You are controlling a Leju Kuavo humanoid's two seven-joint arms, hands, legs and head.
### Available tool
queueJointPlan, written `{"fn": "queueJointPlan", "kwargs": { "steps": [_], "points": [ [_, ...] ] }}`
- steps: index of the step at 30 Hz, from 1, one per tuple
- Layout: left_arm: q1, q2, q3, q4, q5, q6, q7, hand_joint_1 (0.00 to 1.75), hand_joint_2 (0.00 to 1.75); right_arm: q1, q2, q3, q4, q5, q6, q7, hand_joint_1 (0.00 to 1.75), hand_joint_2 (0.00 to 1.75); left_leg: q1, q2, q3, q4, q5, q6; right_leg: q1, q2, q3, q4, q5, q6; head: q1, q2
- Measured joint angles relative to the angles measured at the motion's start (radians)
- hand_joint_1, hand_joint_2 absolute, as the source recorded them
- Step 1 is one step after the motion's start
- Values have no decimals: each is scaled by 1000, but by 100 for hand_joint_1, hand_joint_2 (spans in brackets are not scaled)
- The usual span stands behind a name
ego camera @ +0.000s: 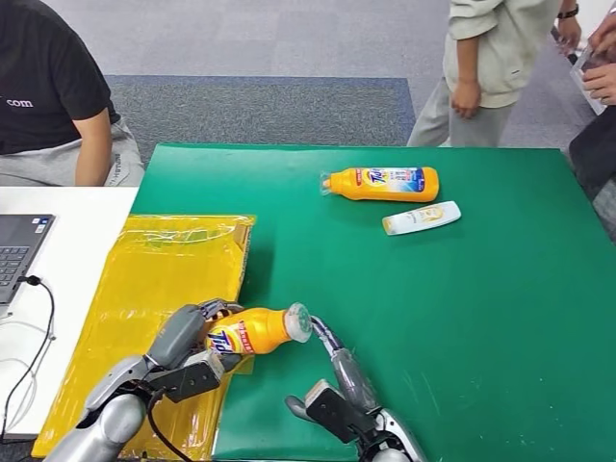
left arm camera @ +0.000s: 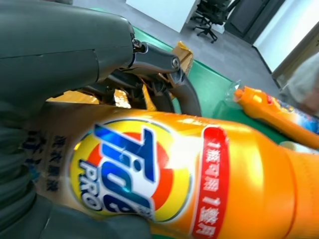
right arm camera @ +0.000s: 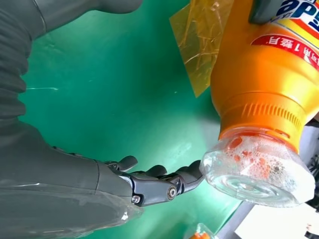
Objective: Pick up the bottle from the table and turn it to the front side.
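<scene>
An orange Tide bottle (ego camera: pixel 256 330) with a clear cap is held lying sideways just above the green table (ego camera: pixel 450 318), near its front left. My left hand (ego camera: pixel 191 337) grips its body; its label (left arm camera: pixel 127 172) faces the left wrist camera. My right hand (ego camera: pixel 342 371) reaches up from below with its fingers stretched out, and the fingertips (right arm camera: pixel 194 172) touch the clear cap (right arm camera: pixel 259 172). It holds nothing.
A second orange bottle (ego camera: pixel 381 183) and a white tube (ego camera: pixel 422 218) lie at the back of the table. A cardboard box wrapped in yellow tape covers the left edge, beside a white desk with a laptop (ego camera: pixel 18 250). People stand behind the table.
</scene>
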Motion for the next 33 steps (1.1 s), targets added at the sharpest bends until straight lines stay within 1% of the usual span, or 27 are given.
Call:
{"fn": "queueJointPlan", "kwargs": {
  "steps": [1,8,15,20,25,28,33],
  "points": [
    [1,3,-2,2,-14,2,5,0,175,1,-1,0,0,-3,-3,3,0,175,0,0,0,0,0,0,0,0,0,0,0,0,0,0],
    [18,17,-4,7,-110,68,25,0,175,8,-4,0,0,-16,-19,14,0,175,0,0,0,0,0,0,0,0,0,0,0,0,0,0],
    [42,16,-4,9,-230,166,53,0,175,21,-9,0,-6,-22,-35,29,0,175,0,0,-1,0,0,0,0,0,-2,0,0,0,0,0],
    [57,17,-3,9,-294,193,67,0,175,29,-13,0,-12,-23,-47,47,0,175,0,0,-1,0,0,0,0,0,-2,0,0,0,0,0],
    [79,20,-2,9,-333,217,80,0,175,34,-15,0,-16,-9,-79,76,0,175,0,0,-2,0,0,0,0,0,-3,0,0,0,0,0],
    [96,21,-1,7,-346,228,88,0,175,39,-15,-7,-29,33,-153,75,0,175,0,0,-2,0,0,0,0,0,-3,0,0,0,0,0],
    [118,26,1,-5,-360,229,96,0,175,56,-15,-42,-110,194,-336,44,0,175,0,0,-3,0,0,0,0,0,-3,0,0,0,0,0]
  ]
}}
